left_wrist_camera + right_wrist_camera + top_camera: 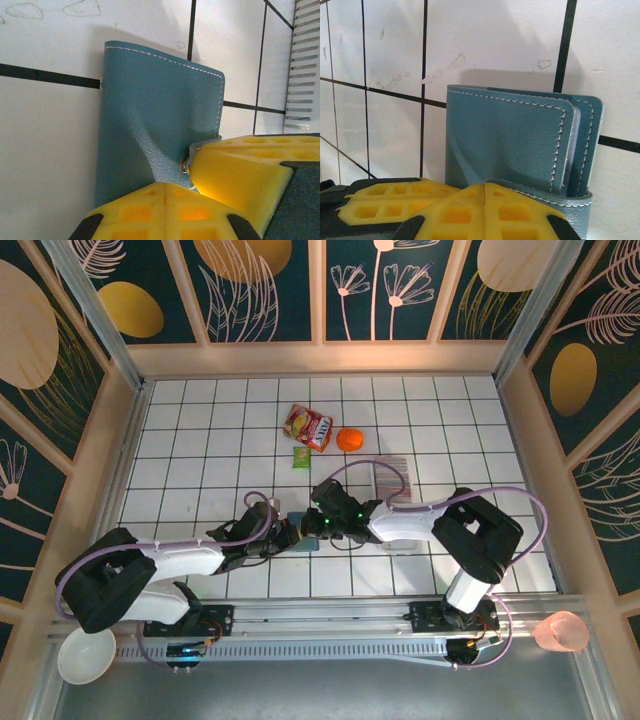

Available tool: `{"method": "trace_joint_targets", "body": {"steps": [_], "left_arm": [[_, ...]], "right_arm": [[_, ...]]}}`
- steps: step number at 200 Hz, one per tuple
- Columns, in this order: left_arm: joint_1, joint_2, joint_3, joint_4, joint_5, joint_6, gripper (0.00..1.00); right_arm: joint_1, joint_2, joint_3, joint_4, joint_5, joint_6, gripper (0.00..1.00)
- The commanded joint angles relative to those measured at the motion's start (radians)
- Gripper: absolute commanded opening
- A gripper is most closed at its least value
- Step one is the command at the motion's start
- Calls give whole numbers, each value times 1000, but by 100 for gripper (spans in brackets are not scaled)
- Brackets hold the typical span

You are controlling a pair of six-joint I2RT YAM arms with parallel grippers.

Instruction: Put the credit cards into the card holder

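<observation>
Teal card holder (510,135) folded shut, white stitching, strap wrapped, flat on table (200,420).

- Snack packet (308,426), towards the worktop's far edge: red and yellow printing, too small to read.
- Small green packet (300,457) beside it: marking illegible.
- No text readable elsewhere.

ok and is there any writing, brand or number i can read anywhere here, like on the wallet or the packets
No text is legible here.
red and yellow snack packet: it carries print, but too small and blurred to read.
small green packet: too small to tell whether there is any lettering.
teal-blue stitched leather card holder: plain, with no words, logo or number on the faces seen from the wrist cameras.
</observation>
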Motion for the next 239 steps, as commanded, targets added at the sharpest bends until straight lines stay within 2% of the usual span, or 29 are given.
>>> {"method": "trace_joint_targets", "body": {"steps": [1,69,109,155,182,200,227,239], "left_arm": [[-4,0,-27,-60,-29,0,0],[-4,-29,-42,-37,-34,-11,0],[-2,-128,-25,-130,-96,8,0],[-3,-333,17,-394,-257,53,13],[-1,-458,54,-516,-358,88,26],[-2,-522,99,-598,-436,123,41],[-1,-581,184,-701,-547,174,52],[-2,-592,234,-748,-584,195,56]], "right_arm": [[16,69,-28,-133,55,3,0],[13,119,-53,-181,109,13,0],[13,98,-44,-163,133,18,0],[12,38,47,-84,162,-6,0],[3,17,129,-38,172,-33,0],[-1,-2,188,-28,212,-69,14],[-17,-39,233,-13,193,-97,37],[-27,-69,242,-18,191,-112,38]]}}
